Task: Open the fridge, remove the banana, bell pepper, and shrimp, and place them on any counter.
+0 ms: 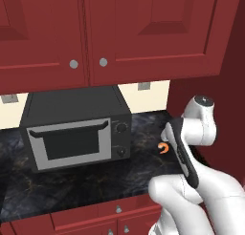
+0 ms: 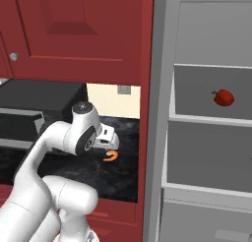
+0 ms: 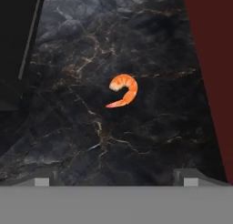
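Note:
The orange curled shrimp (image 3: 123,94) lies on the black marbled counter (image 3: 136,141), free of the gripper. My gripper (image 3: 117,179) hovers above it, open, its two fingertips (image 3: 43,180) wide apart with nothing between them. From the right base view the hand (image 2: 106,136) hangs just over the shrimp (image 2: 111,156); the left base view shows the shrimp (image 1: 164,148) beside my forearm. The fridge (image 2: 158,88) stands open to the right. A red bell pepper (image 2: 224,97) rests on its upper shelf. The banana is out of view.
A black microwave (image 1: 76,133) sits on the counter (image 1: 86,181) left of the shrimp. Red wall cabinets (image 1: 119,33) hang above. A dark red side panel (image 3: 214,59) bounds the counter on the right, between it and the fridge.

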